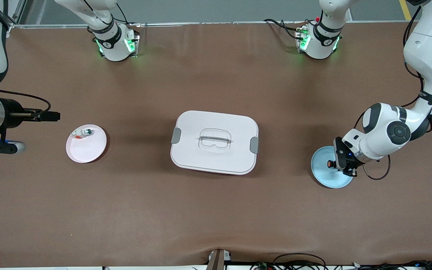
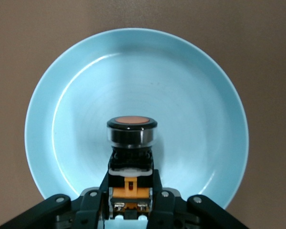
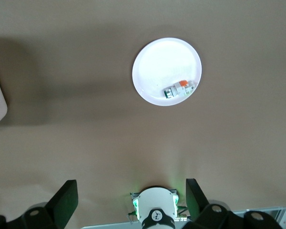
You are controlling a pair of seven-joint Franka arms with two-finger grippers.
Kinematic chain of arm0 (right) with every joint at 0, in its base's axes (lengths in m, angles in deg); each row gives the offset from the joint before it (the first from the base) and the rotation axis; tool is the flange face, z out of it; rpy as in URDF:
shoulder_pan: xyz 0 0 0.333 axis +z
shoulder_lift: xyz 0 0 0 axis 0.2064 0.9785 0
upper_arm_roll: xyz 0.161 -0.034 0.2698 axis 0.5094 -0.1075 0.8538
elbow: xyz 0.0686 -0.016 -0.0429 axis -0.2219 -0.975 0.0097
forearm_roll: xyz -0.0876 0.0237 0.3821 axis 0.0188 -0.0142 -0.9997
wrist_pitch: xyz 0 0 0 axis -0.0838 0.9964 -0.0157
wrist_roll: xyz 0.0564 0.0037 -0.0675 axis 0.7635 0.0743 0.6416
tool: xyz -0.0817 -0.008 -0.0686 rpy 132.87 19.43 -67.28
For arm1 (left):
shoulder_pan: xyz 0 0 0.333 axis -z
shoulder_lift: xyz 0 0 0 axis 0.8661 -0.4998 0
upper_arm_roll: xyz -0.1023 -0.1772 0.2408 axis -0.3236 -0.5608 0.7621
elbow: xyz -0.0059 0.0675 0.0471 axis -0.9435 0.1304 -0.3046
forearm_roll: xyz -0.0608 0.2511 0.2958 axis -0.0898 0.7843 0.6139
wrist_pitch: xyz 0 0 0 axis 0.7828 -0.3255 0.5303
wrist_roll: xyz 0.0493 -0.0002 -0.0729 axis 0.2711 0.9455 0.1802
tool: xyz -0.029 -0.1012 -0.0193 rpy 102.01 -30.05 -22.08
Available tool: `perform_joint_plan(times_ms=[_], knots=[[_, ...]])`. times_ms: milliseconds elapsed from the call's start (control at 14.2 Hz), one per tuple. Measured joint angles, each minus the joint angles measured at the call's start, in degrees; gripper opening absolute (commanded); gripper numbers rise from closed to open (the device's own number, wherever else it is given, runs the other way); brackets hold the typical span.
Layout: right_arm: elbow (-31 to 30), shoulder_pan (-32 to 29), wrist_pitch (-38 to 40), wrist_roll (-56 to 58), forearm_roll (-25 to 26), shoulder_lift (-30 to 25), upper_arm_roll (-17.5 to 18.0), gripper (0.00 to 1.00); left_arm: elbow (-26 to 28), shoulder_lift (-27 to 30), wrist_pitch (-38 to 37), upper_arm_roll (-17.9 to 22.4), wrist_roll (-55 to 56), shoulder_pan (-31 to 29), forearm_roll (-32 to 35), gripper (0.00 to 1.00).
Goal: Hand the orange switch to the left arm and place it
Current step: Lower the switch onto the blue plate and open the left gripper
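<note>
The right gripper was seen at the right arm's end of the table, held up high with its two black fingers spread wide apart. Nothing was held in it. Just beside it, toward the middle of the table, a pink plate was found. A small white-and-green part was lying on its side in that plate, close to the rim. In the right wrist view the same plate was seen below the gripper, with the brown table all around it.

Next, the box was seen in the middle of the table, well apart from both grippers. It was white, with its lid on, a grey latch at each end and a clear handle set into the top. It was placed right between the two plates, so the straight way from one gripper to the other was blocked by it.

Last, the left gripper was seen at the left arm's end of the table, low over a blue plate. It was closed on the orange switch. The switch was pinched by its orange body between the fingers, and its round black cap was pointed away from the gripper. Nothing else was seen in the blue plate under it.
</note>
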Motion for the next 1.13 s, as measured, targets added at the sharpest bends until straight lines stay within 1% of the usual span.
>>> perform_joint_plan(times_ms=[71,141,212,495,707,848,989,1130], knots=[[0.0,0.0,-0.5,0.2,0.0,-0.2,0.1,1.00,-0.4,-0.4,0.0,0.0,0.4,0.2,0.0,0.56],[0.0,0.1,-0.7,0.3,0.0,-0.4,0.2,1.00,-0.7,-0.7,0.0,0.0,1.7,0.5,0.0,0.87],[0.0,0.2,-0.6,0.4,0.0,-0.5,0.3,1.00,-0.9,-0.9,0.0,0.0,3.0,0.6,0.0,1.00],[0.0,0.1,-0.4,0.4,0.1,-1.2,0.1,1.00,-1.3,-0.9,0.0,0.0,8.1,0.7,0.1,1.00],[0.0,0.0,0.1,0.3,0.5,-3.2,-0.1,1.00,-2.4,-0.3,-0.5,-0.2,13.7,0.7,0.1,1.00],[0.0,-0.2,0.7,0.3,0.5,-4.7,-0.2,1.00,-3.1,1.3,-2.9,-0.8,19.3,0.5,0.1,1.00],[-0.1,-0.6,0.4,0.3,0.2,-5.2,-0.3,1.00,-4.0,3.8,-6.7,-1.6,25.8,0.3,-0.8,1.00],[-1.2,-1.7,-1.0,0.3,0.1,-5.3,-0.4,1.00,-5.5,7.0,-10.9,-2.5,31.6,0.3,-4.0,1.00]])
